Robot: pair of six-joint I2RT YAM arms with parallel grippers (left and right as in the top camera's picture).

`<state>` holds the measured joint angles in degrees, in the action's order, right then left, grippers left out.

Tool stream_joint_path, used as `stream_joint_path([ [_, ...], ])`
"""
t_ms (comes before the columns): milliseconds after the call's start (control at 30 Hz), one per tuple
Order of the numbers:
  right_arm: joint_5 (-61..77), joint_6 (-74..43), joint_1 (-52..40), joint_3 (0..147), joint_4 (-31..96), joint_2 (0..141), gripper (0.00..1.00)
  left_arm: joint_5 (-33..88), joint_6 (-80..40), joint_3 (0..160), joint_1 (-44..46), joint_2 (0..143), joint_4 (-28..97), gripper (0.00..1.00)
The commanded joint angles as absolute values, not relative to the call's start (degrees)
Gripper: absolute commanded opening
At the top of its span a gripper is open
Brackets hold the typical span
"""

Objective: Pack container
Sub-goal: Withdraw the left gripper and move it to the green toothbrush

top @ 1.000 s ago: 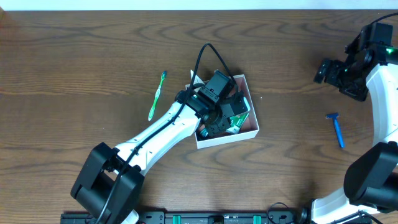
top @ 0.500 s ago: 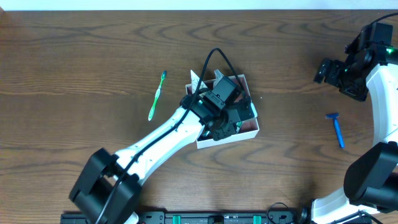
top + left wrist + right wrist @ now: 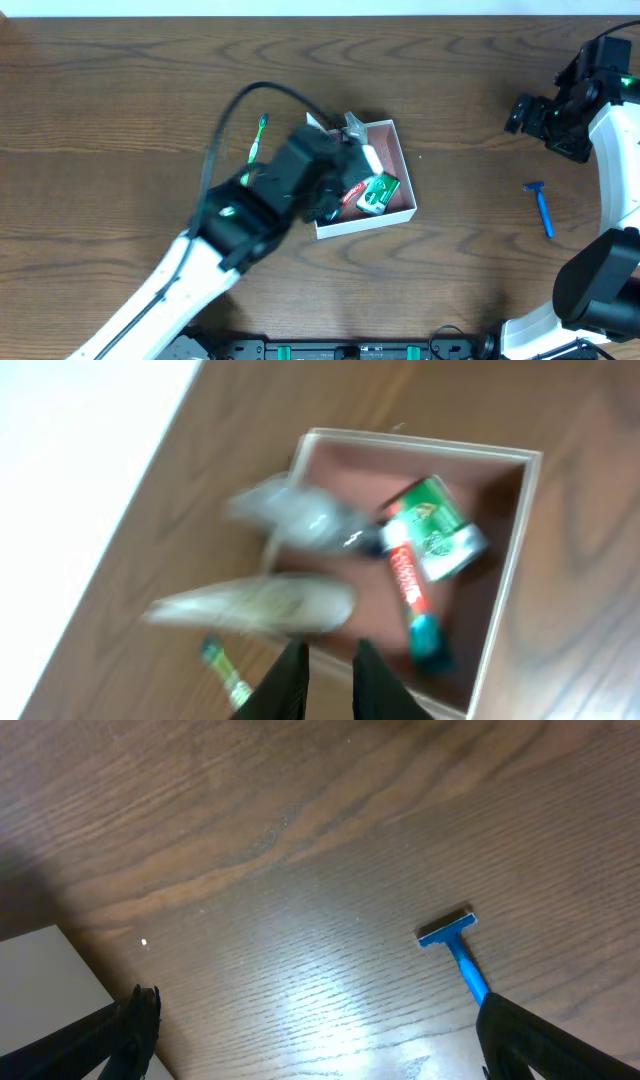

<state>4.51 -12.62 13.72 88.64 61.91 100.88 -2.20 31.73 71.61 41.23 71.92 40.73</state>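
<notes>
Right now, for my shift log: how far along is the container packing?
Done: the container already holds a soap box, a red tube and other blurred items. In hand: nothing; the left pincer hangs above it with nothing visible in its grip, and the right pincer is open. Left: the green toothbrush and the blue razor lie on the table.

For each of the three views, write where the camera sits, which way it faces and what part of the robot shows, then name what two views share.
Overhead: above the table, facing down; left arm and right arm show, plus the container, toothbrush and razor.
Left wrist: on the left arm, looking down past the left end effector into the container.
Right wrist: on the right arm, looking down past the wide-open right end effector at the razor.
Shared: container, overhead and left wrist; razor, overhead and right wrist.
</notes>
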Motion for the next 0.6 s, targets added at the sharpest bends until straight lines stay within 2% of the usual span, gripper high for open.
stream_joint_path([
  [0,4.7,-13.3,14.2,88.4,61.9,101.2,0.99,-7.6,29.8,72.0,36.5,69.9,43.4,0.17],
  [300,4.7,-13.3,14.2,88.4,61.9,101.2,0.99,-5.0,21.0,72.0,19.8,72.6,42.7,0.17],
  [333,4.7,-13.3,14.2,88.4,61.9,101.2,0.99,-4.0,19.9,72.0,18.3,73.3,42.3,0.21],
  [467,4.7,-13.3,14.2,88.4,61.9,101.2,0.99,-1.5,16.5,71.9,13.0,77.9,41.7,0.21],
  [567,4.7,-13.3,14.2,88.4,61.9,101.2,0.99,-1.5,14.1,71.9,10.4,82.8,41.4,0.26],
])
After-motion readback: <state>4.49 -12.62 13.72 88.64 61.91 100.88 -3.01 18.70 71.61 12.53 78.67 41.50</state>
